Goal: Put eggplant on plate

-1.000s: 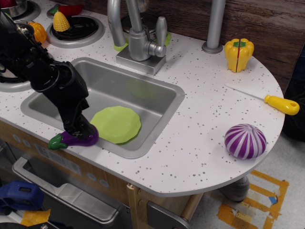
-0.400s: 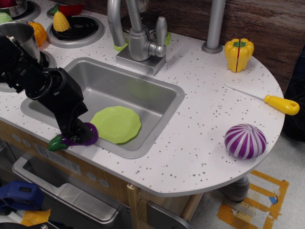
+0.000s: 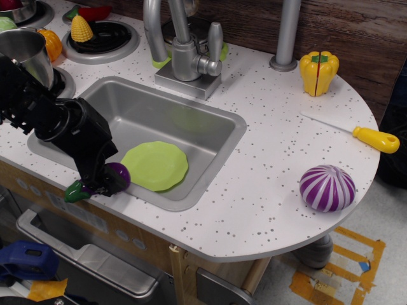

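The dark-purple eggplant (image 3: 114, 175) with its green stem cap (image 3: 75, 191) sits at the front rim of the sink, just left of the lime-green plate (image 3: 156, 165) that lies in the sink. My black gripper (image 3: 100, 180) reaches down from the left and is open over the eggplant, covering its middle. The eggplant still rests on the counter edge. The plate is bare.
The grey sink (image 3: 210, 149) has a faucet (image 3: 184, 54) behind it. A striped purple-and-white round toy (image 3: 327, 187), a yellow-handled knife (image 3: 375, 138) and a yellow pepper (image 3: 318, 72) lie on the right counter. Corn (image 3: 81, 28) and a metal pot (image 3: 25, 51) stand at the left back.
My arm has come down slightly lower over the eggplant. The eggplant has shifted slightly and now shows less of its body.
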`<action>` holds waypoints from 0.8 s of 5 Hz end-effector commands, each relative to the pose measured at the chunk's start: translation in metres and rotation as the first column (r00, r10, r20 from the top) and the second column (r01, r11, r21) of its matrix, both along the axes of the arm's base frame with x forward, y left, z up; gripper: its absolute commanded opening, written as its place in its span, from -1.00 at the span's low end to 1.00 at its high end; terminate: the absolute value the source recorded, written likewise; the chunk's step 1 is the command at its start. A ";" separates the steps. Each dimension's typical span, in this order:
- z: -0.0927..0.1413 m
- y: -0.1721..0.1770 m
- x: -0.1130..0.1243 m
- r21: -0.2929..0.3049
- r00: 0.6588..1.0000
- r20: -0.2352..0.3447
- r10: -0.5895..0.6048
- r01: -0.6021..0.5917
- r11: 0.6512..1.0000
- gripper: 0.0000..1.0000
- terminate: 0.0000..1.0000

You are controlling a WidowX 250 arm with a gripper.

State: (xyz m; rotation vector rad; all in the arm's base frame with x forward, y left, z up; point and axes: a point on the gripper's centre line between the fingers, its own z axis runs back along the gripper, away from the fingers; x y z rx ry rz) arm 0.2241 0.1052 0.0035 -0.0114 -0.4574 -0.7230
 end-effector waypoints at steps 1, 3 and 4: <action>-0.003 0.006 0.002 -0.016 1.000 0.024 0.020 -0.020 1.000 1.00 -1.00; -0.004 0.008 0.003 -0.024 0.999 0.014 0.033 -0.033 0.999 -1.00 -1.00; 0.023 0.012 0.017 0.047 1.000 0.014 0.001 -0.002 0.999 -1.00 -1.00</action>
